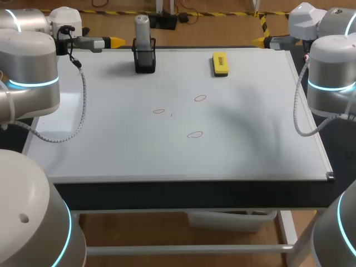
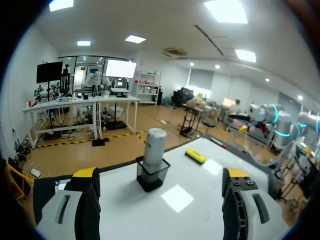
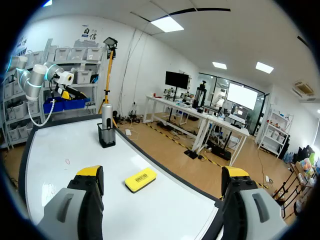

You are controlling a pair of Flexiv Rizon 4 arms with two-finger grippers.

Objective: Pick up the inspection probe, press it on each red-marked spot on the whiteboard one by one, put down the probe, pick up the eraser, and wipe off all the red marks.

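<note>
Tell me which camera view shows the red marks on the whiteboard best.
The head view: all three red marks show as clear ovals on the whiteboard, seen from above. The left wrist view catches only two marks, small and faint; the right wrist view shows just one faint mark.

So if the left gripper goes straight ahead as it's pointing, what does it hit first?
Likely the probe in its black holder, straight ahead of the left gripper; depth is hard to judge.
</note>
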